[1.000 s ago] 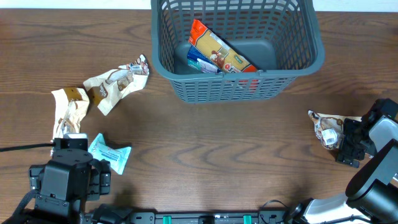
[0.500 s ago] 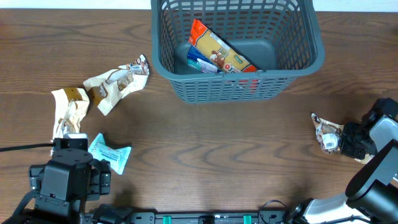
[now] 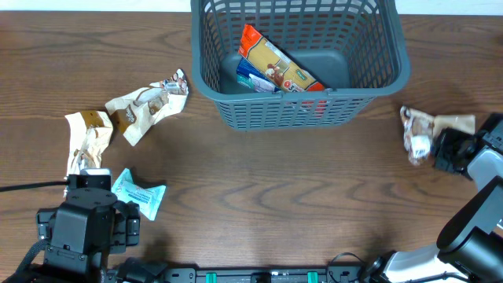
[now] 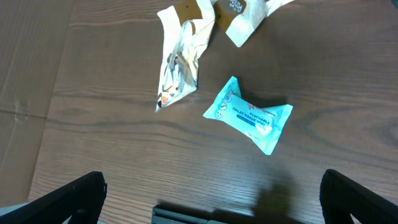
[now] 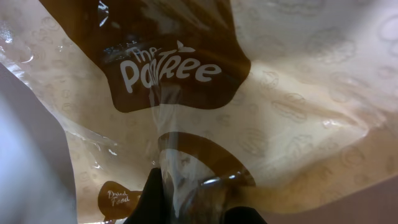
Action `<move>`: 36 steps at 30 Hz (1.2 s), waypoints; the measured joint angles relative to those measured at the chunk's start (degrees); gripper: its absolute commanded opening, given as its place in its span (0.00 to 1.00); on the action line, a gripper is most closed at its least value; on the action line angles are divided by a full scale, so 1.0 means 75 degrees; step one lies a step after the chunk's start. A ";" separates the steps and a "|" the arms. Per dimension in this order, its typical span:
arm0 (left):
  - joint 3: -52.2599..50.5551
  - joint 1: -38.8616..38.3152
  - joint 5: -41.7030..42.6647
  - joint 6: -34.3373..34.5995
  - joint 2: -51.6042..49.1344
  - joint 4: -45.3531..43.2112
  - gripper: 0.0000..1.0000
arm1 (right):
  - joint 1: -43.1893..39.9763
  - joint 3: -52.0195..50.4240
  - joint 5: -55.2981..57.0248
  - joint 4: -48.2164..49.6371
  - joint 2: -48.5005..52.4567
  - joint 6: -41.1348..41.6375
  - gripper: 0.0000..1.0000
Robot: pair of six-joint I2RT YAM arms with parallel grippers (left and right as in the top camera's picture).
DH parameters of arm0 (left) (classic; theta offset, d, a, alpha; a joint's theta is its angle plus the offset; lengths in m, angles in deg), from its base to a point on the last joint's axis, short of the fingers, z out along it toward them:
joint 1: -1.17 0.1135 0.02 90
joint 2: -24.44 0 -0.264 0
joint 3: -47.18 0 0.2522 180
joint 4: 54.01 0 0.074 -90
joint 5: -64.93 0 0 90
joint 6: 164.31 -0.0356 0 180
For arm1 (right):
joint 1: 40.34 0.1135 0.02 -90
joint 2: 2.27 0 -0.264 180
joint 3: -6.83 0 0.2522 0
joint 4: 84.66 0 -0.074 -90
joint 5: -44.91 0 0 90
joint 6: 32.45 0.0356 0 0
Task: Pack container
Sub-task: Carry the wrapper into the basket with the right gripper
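The container (image 3: pixel 393 79), a grey-teal lattice basket, stands at the far centre of the table. An orange-and-yellow packet (image 3: pixel 275 63) and a blue-white one (image 3: pixel 251 79) lie inside it. At the right edge, my right gripper (image 3: pixel 442 149) is shut on a beige and brown snack packet (image 3: pixel 428 127), to the right of the basket. That packet (image 5: pixel 186 74) fills the right wrist view, pinched between the dark fingers (image 5: pixel 158 199). My left gripper (image 4: pixel 211 199) hangs open at the near left, over bare wood, with a light blue wipes packet (image 4: pixel 249 115) ahead of it.
Loose packets lie at the left: a beige crumpled one (image 3: pixel 88 134), a white and brown one (image 3: pixel 145 106) and the light blue one (image 3: pixel 139 196). A dark rail (image 3: pixel 259 275) runs along the near table edge.
My right gripper has shut on the beige and brown packet and carried it toward the far side, level with the basket's front wall. The left arm has not moved.
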 measured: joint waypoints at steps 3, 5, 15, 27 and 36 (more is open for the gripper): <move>0.0000 0.0000 0.0000 0.0003 0.0000 0.0000 0.98 | 0.0000 0.0169 -0.0691 0.0527 -0.0213 0.0093 0.01; 0.0000 0.0000 0.0000 0.0000 0.0000 0.0000 0.99 | 0.0000 0.0376 -0.1064 0.0787 -0.0469 0.0160 0.01; 0.0000 0.0000 0.0000 0.0000 0.0000 0.0000 0.99 | 0.0000 0.2043 -0.2282 0.2576 -0.2221 0.0717 0.01; 0.0000 0.0000 -0.0003 0.0000 0.0000 0.0000 0.99 | 0.1373 0.3465 -0.2541 0.3430 -0.2725 0.0548 0.01; 0.0000 0.0000 0.0000 0.0000 0.0000 0.0000 0.99 | 0.3573 0.3465 -0.2288 0.3369 -0.2643 -0.1125 0.01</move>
